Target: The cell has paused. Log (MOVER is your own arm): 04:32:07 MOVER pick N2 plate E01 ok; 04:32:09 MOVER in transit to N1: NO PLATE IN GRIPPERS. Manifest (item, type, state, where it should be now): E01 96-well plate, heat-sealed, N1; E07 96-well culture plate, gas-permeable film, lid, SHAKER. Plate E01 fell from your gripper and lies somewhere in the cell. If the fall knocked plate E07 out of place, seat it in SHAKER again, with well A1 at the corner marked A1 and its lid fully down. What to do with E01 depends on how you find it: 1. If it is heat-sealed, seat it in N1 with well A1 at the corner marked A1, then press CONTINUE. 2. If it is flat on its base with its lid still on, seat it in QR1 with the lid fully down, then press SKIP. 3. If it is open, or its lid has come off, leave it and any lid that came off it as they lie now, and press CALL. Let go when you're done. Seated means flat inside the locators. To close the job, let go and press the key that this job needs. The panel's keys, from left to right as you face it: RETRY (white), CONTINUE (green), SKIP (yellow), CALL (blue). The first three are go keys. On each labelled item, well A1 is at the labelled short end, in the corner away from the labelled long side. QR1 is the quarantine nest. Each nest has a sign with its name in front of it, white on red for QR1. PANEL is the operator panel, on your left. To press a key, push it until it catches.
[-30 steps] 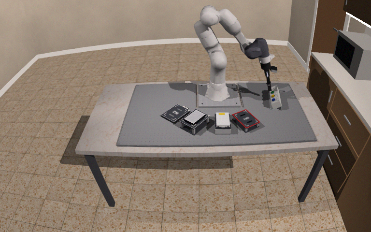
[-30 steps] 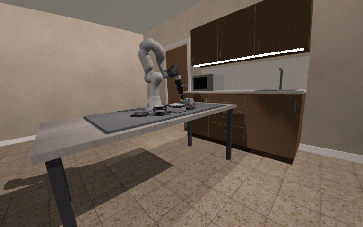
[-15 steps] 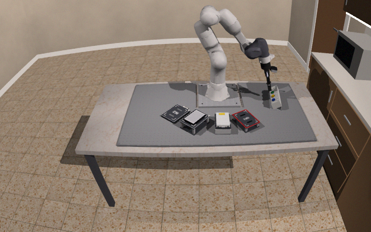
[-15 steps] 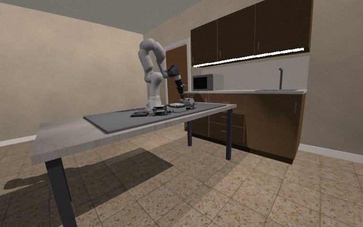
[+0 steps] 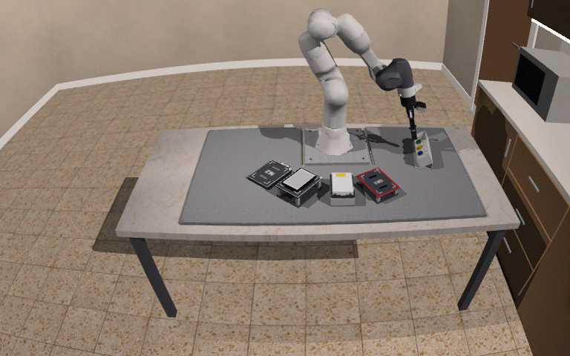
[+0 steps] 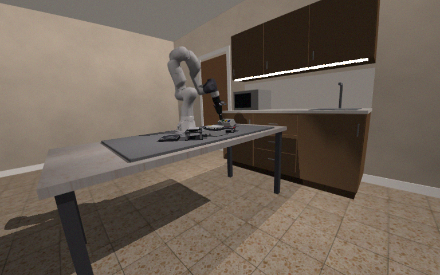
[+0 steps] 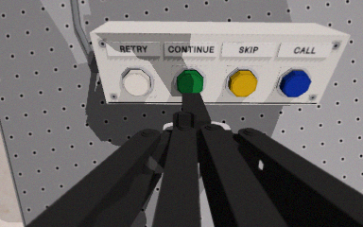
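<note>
at the near edge of the green continue key [image 5: 418, 142] [image 7: 190, 82], the closed tool [image 5: 414, 137] [image 6: 221, 118] [image 7: 190, 107] holds nothing, its tip lined up with the key, though contact is unclear. the white-topped plate [image 5: 298, 179] lies well to the left on a dark nest [image 5: 297, 195], likely e01 on n1. the panel [image 5: 424, 161] [image 6: 231, 123] [image 7: 215, 29] reads "retry", "continue", "skip", "call".
</note>
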Controlling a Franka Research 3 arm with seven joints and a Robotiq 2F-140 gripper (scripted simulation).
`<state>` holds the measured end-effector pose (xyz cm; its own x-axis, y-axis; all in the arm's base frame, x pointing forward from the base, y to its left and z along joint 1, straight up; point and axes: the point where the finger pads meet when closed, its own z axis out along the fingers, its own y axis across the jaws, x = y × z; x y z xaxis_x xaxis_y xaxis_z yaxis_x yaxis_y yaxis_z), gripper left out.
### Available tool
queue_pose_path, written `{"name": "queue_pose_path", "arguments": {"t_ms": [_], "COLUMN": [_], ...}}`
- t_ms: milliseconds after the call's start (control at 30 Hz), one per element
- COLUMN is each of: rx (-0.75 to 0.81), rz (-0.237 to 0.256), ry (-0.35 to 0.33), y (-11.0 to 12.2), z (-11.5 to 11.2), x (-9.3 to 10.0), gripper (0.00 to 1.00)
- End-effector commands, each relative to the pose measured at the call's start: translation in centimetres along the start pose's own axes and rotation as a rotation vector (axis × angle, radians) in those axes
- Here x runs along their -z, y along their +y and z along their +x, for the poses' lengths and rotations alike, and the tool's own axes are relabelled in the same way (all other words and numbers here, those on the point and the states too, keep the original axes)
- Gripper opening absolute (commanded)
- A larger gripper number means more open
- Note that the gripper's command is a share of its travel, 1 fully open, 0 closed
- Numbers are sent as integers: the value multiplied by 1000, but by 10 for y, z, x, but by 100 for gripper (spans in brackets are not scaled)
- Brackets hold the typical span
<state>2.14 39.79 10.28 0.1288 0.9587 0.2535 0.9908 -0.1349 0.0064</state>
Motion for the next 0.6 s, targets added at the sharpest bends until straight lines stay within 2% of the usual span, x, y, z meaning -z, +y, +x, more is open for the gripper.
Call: {"name": "queue_pose_path", "arguments": {"t_ms": [0, 567], "rx": [-4, -4], "rz": [1, 1], "ry": [2, 2], "y": [0, 0], "z": [1, 4], "x": [0, -9], "gripper": [10, 10]}}
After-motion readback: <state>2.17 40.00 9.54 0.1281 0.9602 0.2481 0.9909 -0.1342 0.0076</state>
